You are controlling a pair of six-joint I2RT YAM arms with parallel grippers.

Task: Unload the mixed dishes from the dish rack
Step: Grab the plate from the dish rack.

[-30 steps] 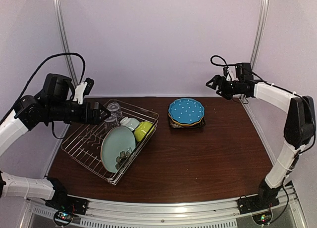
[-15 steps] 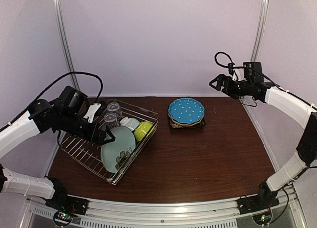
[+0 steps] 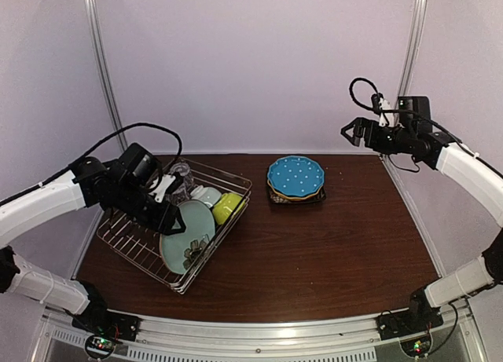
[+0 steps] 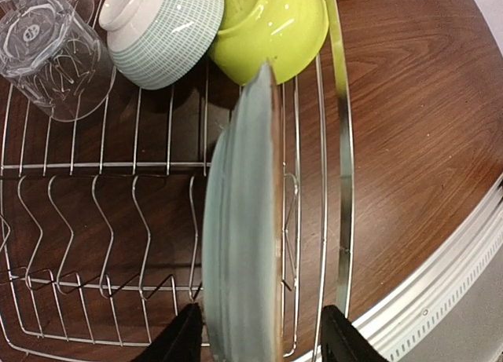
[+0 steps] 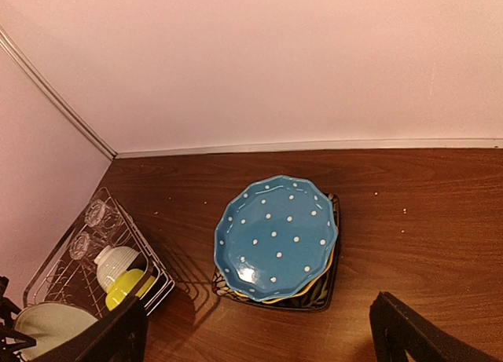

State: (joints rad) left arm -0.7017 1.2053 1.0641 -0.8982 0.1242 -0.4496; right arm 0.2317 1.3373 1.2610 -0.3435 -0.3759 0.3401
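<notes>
The pale teal plate (image 3: pixel 187 235) stands on edge in the dish rack (image 3: pixel 224 173), near its right rim. My left gripper (image 3: pixel 174 223) is open and straddles the plate's upper edge (image 4: pixel 244 221). Its left finger is against the plate and its right finger stands a little off. Behind the plate lie the lime-green bowl (image 4: pixel 271 24), the small pale bowl (image 4: pixel 161 32) and a clear glass (image 4: pixel 51 52). The blue dotted plate (image 5: pixel 275 236) tops a stack on the table, over a yellow plate and a dark patterned plate (image 5: pixel 322 295). My right gripper (image 3: pixel 348 132) hangs open and empty, high at the far right.
The rack's thick wire rim (image 4: pixel 342 142) runs just right of the teal plate. The two glasses (image 3: pixel 178 183) stand upside down at the rack's far end. The metal rail at the table's near edge (image 4: pixel 440 283) lies close beyond the rack.
My left arm has swung from above the glasses down to the teal plate, and its jaws have narrowed round the plate's edge. My right arm has drifted up and to the right.
</notes>
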